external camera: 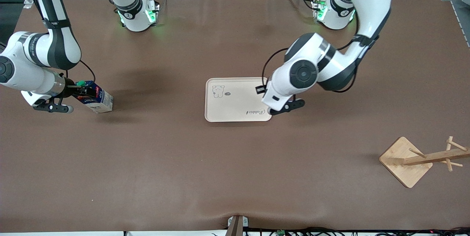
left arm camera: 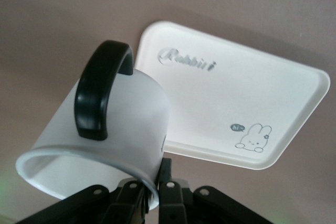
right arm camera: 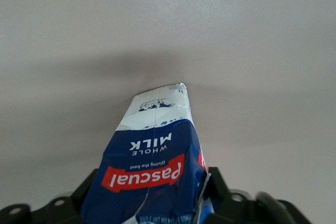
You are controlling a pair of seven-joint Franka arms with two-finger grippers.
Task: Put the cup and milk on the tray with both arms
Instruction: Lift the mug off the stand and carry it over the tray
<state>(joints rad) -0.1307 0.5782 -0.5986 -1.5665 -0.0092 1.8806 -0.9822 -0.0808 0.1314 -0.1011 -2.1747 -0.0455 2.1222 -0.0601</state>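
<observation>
Both pincers loaded: left pincer (left arm camera: 149,198) grips cup (left arm camera: 105,129); right pincer (right arm camera: 157,203) milk (right arm camera: 155,166).

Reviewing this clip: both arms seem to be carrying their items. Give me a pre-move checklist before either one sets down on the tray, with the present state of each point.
1. Left gripper shut on the cup: ok, fingers pinch the rim.
2. Cup over the tray: cannot tell; it hangs at the tray edge toward the left arm's end, hidden under the arm in the front view.
3. Right gripper shut on the milk: ok, held near the capped top, tilted.
4. Milk over the tray: not ok, it is well off toward the right arm's end of the table.
5. Tray surface free for both items: ok.
6. Wooden rack out of the paths: ok.
</observation>
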